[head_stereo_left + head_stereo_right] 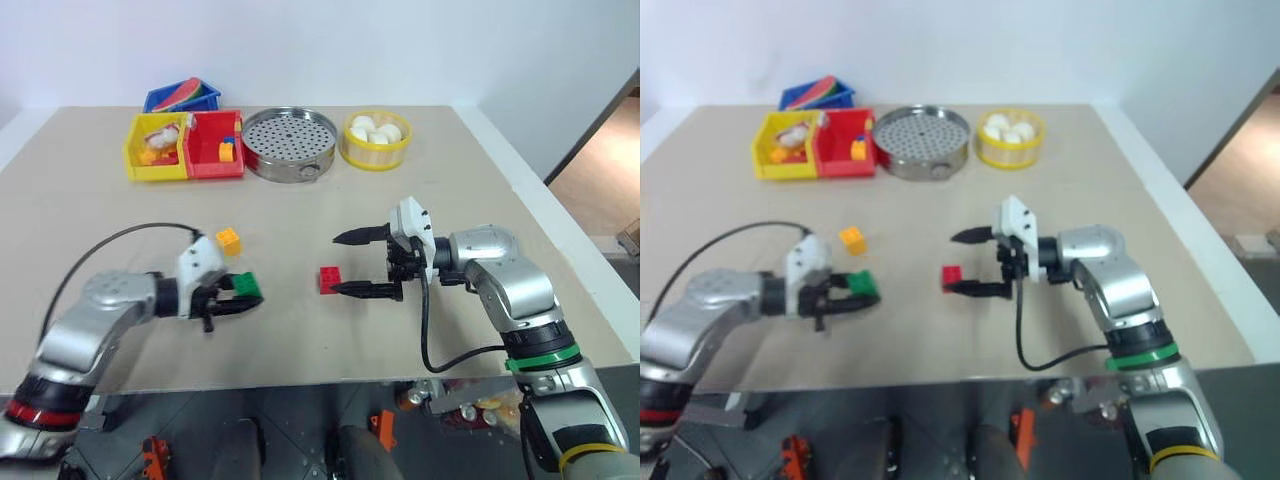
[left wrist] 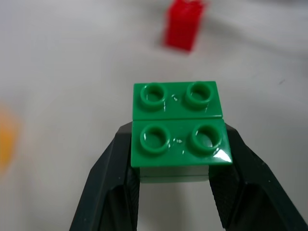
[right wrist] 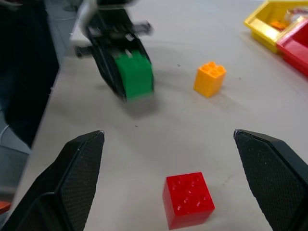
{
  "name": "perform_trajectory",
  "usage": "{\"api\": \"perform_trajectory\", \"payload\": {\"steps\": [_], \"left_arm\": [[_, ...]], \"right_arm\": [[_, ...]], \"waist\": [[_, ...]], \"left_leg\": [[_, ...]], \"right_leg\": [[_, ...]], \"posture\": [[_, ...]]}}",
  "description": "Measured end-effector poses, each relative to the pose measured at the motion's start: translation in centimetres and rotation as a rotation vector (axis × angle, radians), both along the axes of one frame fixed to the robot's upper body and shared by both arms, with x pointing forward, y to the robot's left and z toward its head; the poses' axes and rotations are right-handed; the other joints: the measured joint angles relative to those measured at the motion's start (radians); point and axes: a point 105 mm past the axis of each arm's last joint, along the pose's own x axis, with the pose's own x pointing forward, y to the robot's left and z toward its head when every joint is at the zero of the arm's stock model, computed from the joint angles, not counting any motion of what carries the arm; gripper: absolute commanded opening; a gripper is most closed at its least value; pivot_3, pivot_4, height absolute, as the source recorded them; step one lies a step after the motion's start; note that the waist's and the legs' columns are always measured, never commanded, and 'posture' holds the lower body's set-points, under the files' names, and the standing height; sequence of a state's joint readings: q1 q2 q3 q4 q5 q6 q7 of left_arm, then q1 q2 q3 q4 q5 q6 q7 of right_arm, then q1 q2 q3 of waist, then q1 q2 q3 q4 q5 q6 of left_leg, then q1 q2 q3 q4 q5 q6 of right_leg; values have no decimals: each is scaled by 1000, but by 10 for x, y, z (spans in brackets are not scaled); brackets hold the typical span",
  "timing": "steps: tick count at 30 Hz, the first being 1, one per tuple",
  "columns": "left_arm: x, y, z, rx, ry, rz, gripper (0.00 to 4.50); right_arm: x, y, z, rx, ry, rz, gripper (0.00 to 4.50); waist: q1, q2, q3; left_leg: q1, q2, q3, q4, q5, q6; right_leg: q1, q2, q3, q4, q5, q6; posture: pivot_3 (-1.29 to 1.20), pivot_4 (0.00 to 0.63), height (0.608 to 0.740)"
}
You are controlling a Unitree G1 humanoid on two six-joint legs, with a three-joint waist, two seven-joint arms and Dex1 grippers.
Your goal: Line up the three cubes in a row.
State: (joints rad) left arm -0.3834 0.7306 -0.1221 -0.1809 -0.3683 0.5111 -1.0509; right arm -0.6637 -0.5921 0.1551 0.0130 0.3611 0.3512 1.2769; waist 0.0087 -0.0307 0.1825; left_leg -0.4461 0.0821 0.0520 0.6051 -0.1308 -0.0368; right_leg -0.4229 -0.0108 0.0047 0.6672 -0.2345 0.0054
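Toward the near edge of the table, the left pincer grips the green cube by its sides, apparently just above the surface. Near the table's middle, the right pincer stands wide apart and empty, the red cube resting on the table just off its fingertips. The orange cube sits a little farther from the near edge, close to the green one. Along the far edge lie a yellow bin, a red bin, a blue bin, a metal steamer tray and a yellow basket. The step in hand looks like carrying the green cube; next, it likely needs setting down level with the red, studs up.
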Motion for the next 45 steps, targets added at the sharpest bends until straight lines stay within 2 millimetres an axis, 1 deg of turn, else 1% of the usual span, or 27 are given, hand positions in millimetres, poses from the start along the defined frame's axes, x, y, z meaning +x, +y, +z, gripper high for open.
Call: {"api": "perform_trajectory", "payload": {"steps": [2, 4, 8, 10, 13, 16, 19, 22, 26, 38, 40, 43, 45], "left_arm": [[6, -7, -11, 35, 25, -18, 1365], [8, -11, -16, 37, 46, -31, 1365], [18, -19, -22, 53, 42, -68, 1365], [22, -20, -25, 62, 42, -73, 1365], [27, -23, -26, 56, 23, -89, 1365], [35, -26, -23, 51, -7, -97, 1365], [41, -34, -20, 39, -50, -127, 1365], [43, -35, -21, 43, -64, -135, 1365], [41, -35, -26, 63, -52, -170, 1365], [43, -36, -27, 107, -100, -202, 1365], [44, -36, -27, 110, -105, -202, 2395], [46, -37, -24, 116, -116, -196, 3448], [47, -36, -24, 115, -118, -192, 4064]], "right_arm": [[0, -2, 0, -11, -4, 3, 4500], [0, -2, 0, -13, -12, 3, 4500], [1, -3, 0, -25, -33, -5, 4500], [1, -3, -1, -27, -34, -9, 4500], [-1, -6, -5, -33, -28, -22, 4500], [-2, -8, -4, -45, -39, -28, 4500], [-3, -9, -4, -50, -45, -31, 4500], [-4, -9, -6, -50, -40, -39, 4500], [-5, -12, -9, -59, -36, -50, 4500], [-6, -11, -9, -52, -30, -48, 4500], [-6, -11, -9, -49, -24, -48, 4500], [-7, -9, -9, -37, -17, -41, 4500], [-7, -8, -9, -31, -11, -41, 4500]], "waist": [[-6, 0, 0], [-8, 0, 0], [-4, 0, 0], [-5, 0, 0], [-3, 0, 0], [-3, 0, 0], [-2, 0, 0], [-3, 0, 0], [-3, 0, 0], [-3, 0, 0], [-3, 0, 0], [-3, 0, 0], [-3, 0, 0]], "left_leg": [[0, 0, 1, 0, 0, 0], [0, 0, 0, 0, 0, 0], [0, 1, -1, -1, 0, 0], [0, 1, 0, -1, 0, 0], [0, 0, 0, 0, 0, 0], [-1, 0, 0, 1, 0, 0], [-1, 0, 0, 2, 0, 0], [-1, 0, 0, 2, 0, 0], [-1, 0, 0, 1, 0, 0], [-1, 0, 0, 3, 0, 0], [-1, 0, 0, 4, 0, 0], [-1, 0, 0, 5, 0, 0], [-1, 0, 1, 5, 0, 0]], "right_leg": [[-1, 1, 3, 0, 1, 2], [-1, 3, 3, 0, 3, 4], [-2, 4, 3, 0, 2, 4], [-2, 4, 4, 0, 2, 4], [-2, 4, 5, 0, 2, 4], [-1, 4, 5, 0, 3, 5], [-1, 4, 6, 0, 3, 5], [-1, 4, 6, 0, 3, 6], [-2, 5, 6, 1, 3, 6], [-1, 4, 7, 2, 4, 6], [-1, 4, 7, 2, 4, 6], [-1, 4, 7, 2, 4, 5], [-1, 4, 8, 2, 4, 5]], "posture": [[0, 150, 740], [0, 150, 740], [0, 150, 740], [0, 150, 740], [0, 150, 740], [0, 150, 740], [0, 150, 740], [0, 150, 740], [0, 150, 740], [0, 150, 740], [0, 150, 740], [0, 150, 740], [0, 150, 740]]}}
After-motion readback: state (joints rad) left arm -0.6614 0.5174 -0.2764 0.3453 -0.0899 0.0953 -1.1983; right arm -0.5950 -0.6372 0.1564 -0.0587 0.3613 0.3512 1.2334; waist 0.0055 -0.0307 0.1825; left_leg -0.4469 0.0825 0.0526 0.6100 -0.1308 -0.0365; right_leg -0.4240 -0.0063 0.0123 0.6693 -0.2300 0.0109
